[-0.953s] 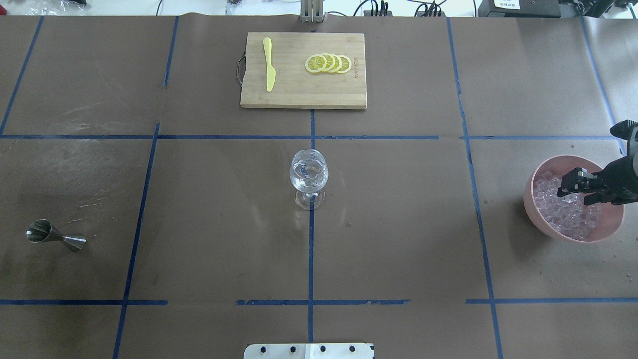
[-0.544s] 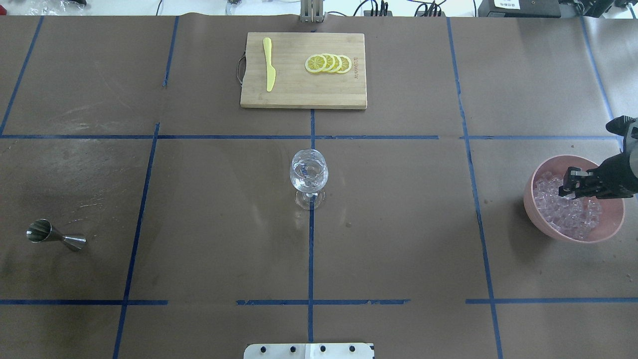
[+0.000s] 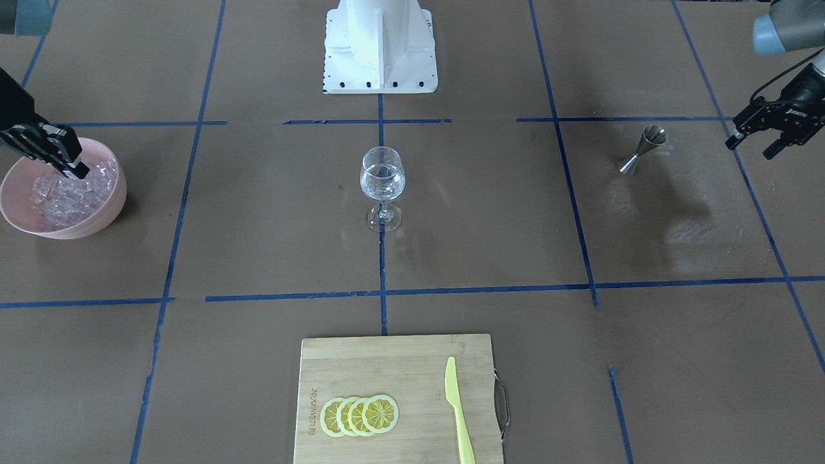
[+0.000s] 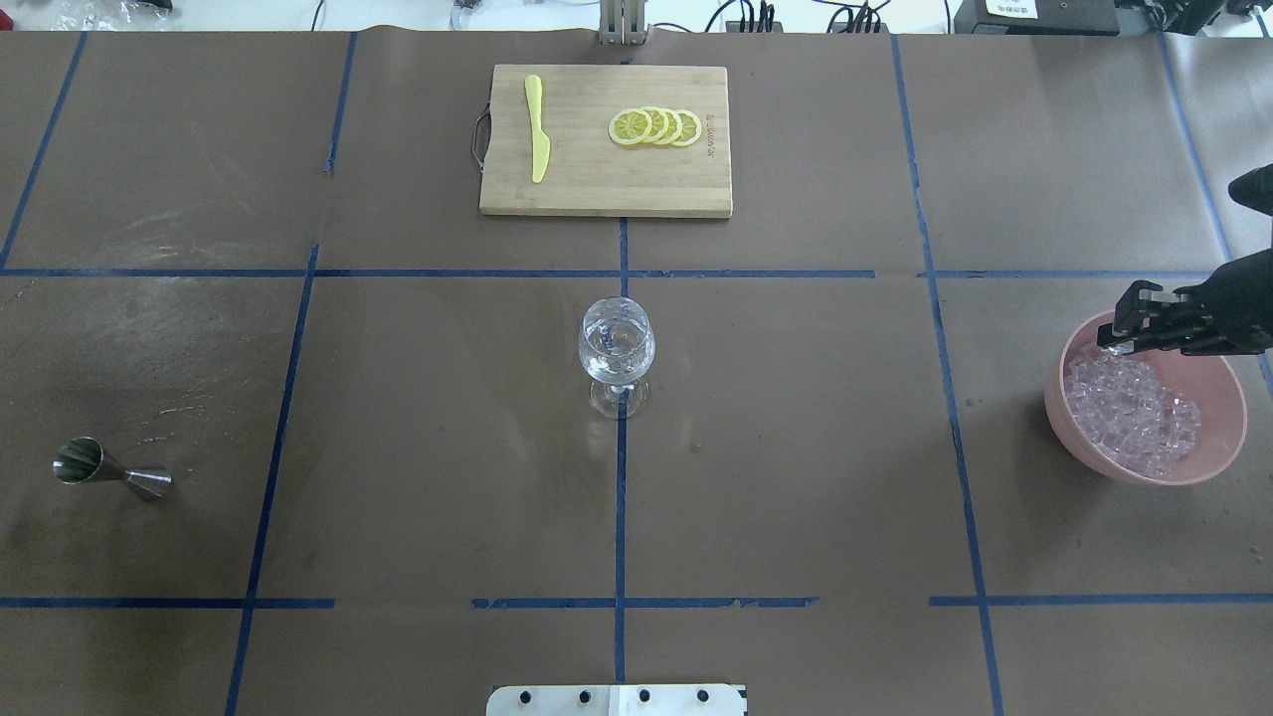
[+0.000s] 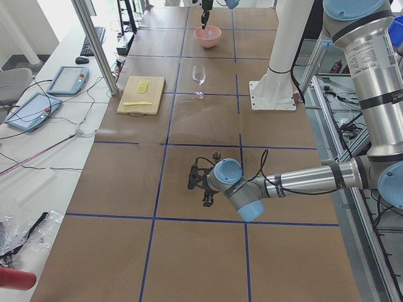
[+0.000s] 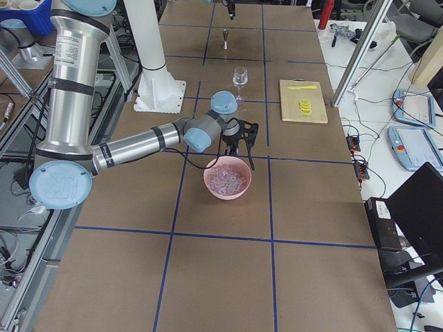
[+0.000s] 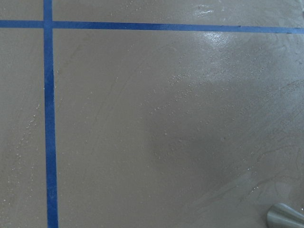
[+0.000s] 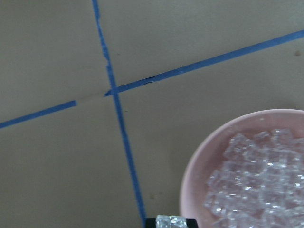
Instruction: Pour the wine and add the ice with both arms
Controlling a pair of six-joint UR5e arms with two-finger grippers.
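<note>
The stemmed glass [image 4: 617, 343] stands at the table's middle with a little clear wine in its bowl; it also shows in the front view [image 3: 383, 177]. A pink bowl [image 4: 1054, 398] at the right holds a heap of clear ice [image 4: 1134, 413]. My right gripper [image 4: 1122, 320] hangs above the bowl's far rim, shut on one ice cube [image 8: 171, 221]. In the front view it [image 3: 72, 158] is over the bowl [image 3: 109, 206]. My left gripper [image 3: 749, 149] is open and empty, above the table beside the steel jigger [image 3: 641, 151].
A bamboo cutting board [image 4: 605, 194] with several lemon slices [image 4: 656, 126] and a yellow knife [image 4: 537, 129] lies at the far middle. The jigger [image 4: 104, 469] is at the near left. The white robot base [image 3: 380, 45] is in front of the glass.
My right gripper closed down in the ice, then rose out of the bowl towards its far rim with a cube between its fingers. The glass and jigger have not moved.
</note>
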